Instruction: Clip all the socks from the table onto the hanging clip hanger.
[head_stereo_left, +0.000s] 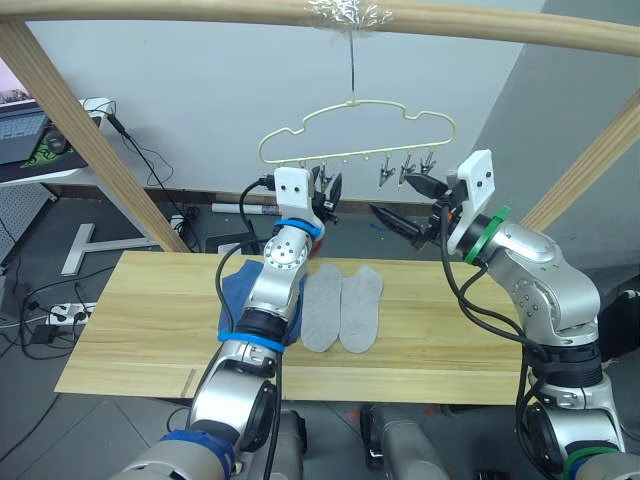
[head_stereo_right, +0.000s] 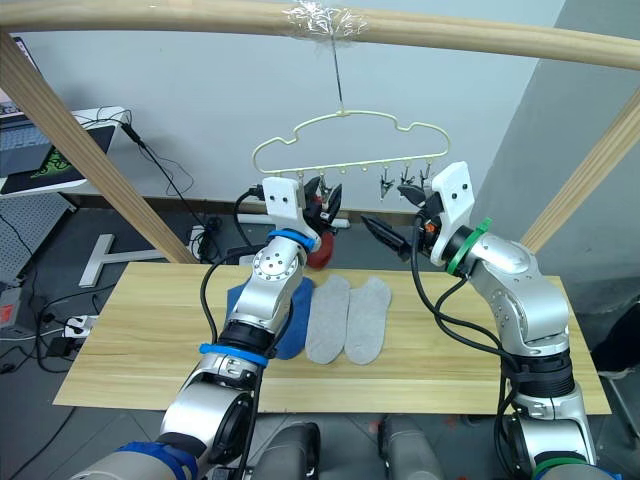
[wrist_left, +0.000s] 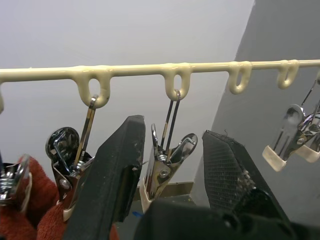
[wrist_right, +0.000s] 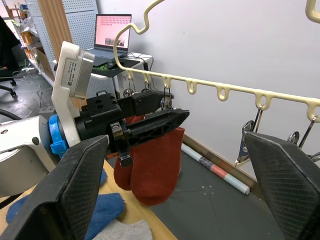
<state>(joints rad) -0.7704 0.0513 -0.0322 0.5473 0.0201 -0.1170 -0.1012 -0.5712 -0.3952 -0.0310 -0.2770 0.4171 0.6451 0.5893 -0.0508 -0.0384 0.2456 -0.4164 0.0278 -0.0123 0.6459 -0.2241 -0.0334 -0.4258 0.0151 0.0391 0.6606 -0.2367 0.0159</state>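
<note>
The clip hanger (head_stereo_left: 357, 140) hangs above the desk (head_stereo_left: 130, 330), rust red socks (wrist_right: 150, 160) already clipped at its left end. The left claw (wrist_left: 172, 165) is open, raised straddling the next free clip (wrist_left: 162, 172). Below lie blue socks (head_stereo_left: 238, 290), then two grey socks (head_stereo_left: 342, 308), long axes pointing away. The right claw (head_stereo_left: 415, 205), open and empty, hovers nearer the grey pair.

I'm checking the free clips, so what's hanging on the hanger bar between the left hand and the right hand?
Between the left hand and the right hand, the clip hanger carries bare metal clips, holding nothing, seen in the left eye view.
</note>
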